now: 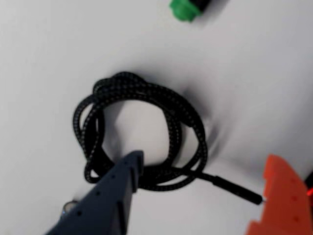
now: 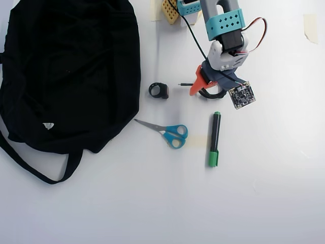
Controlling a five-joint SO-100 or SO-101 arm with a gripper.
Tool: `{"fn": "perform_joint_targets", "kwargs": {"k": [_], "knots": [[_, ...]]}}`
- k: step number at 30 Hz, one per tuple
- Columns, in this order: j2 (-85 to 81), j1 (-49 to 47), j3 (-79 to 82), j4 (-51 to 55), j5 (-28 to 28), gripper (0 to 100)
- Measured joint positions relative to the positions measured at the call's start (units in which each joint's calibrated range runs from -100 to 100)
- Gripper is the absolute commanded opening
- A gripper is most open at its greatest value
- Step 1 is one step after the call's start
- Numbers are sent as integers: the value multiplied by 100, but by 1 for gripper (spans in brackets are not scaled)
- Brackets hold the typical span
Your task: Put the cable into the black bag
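The black braided cable (image 1: 166,105) lies coiled on the white table, its straight plug end reaching toward the orange finger (image 1: 283,196). My gripper (image 1: 203,161) is open and low over the coil's near side. The dark blue finger (image 1: 117,191) is against the coil's lower left loop, and the orange one is at the plug tip. In the overhead view the gripper (image 2: 205,87) covers most of the cable (image 2: 213,95); only an arc and the plug show. The black bag (image 2: 71,71) lies at the left, well apart from the gripper.
A small black ring-shaped object (image 2: 159,90) lies just left of the plug. Blue-handled scissors (image 2: 170,133) and a green-capped marker (image 2: 215,138) lie below the gripper in the overhead view. The marker's green cap (image 1: 185,9) shows at the top of the wrist view.
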Motion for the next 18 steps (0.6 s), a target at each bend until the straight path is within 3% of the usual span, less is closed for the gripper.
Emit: {"fn": "perform_joint_targets", "kwargs": {"k": [18], "knots": [[249, -176, 0, -180, 0, 32]]}}
